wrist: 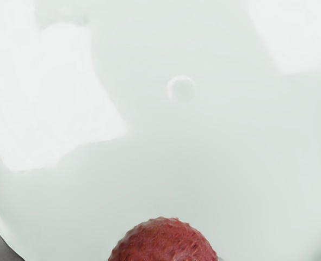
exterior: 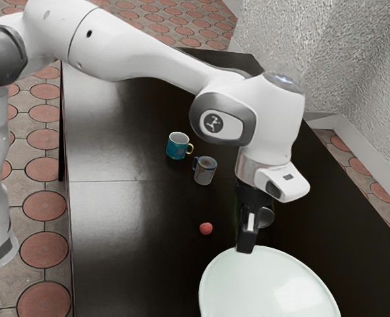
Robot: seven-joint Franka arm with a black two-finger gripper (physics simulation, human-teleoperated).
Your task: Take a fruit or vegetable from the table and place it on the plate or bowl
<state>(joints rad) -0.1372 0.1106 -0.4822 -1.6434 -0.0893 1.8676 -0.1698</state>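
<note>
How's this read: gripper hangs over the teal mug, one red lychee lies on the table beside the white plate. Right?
No. The gripper hangs over the rim of the white plate, not the teal mug; the exterior view shows it. The red lychee on the table beside the plate is right.

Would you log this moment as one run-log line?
gripper: above plate edge | red fruit: beneath gripper, over plate | second fruit: on table

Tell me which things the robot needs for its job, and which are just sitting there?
For the job:
gripper
bumpy red fruit, right by the gripper and over the plate
white plate

Just sitting there:
blue mug
grey mug
small red fruit, on the dark table apart from the plate; maybe a spare
</note>
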